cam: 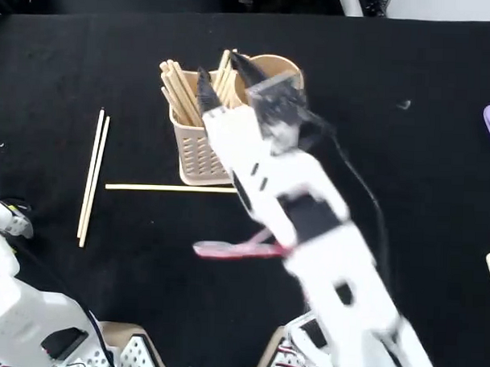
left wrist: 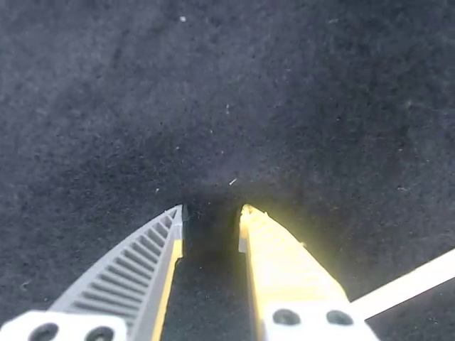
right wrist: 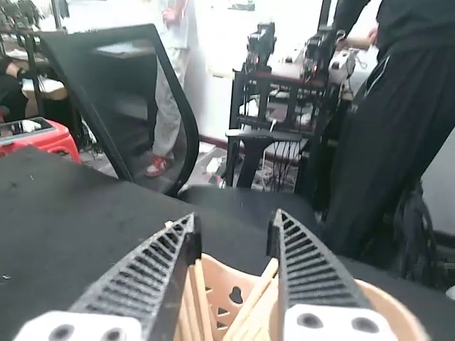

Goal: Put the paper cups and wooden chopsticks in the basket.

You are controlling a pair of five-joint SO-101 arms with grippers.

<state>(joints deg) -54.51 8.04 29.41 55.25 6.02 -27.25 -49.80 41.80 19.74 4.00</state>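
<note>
Left gripper [left wrist: 210, 209]: jaws parted, nothing between them, poised over the black table cover [left wrist: 227, 92]. One wooden chopstick [left wrist: 405, 288] lies just beside its yellow finger, slanting off to the side. Which of the loose sticks it is cannot be told.

Loose stock on the table: a pair of chopsticks [cam: 92, 174] lies side by side, long axis running near to far, well left of the basket [cam: 199, 154]. A single chopstick [cam: 168, 187] lies crosswise, one end at the basket's foot. Your left arm is judged nearer to all three. You will likely need to square the jaws across a stick's length before closing.

Right gripper [cam: 218, 67]: jaws spread, empty, directly above the basket, which already holds a bundle of standing chopsticks [cam: 177, 88]. A paper cup [cam: 275, 70] sits at the basket's right side. Whether it is inside or merely touching cannot be told.
</note>
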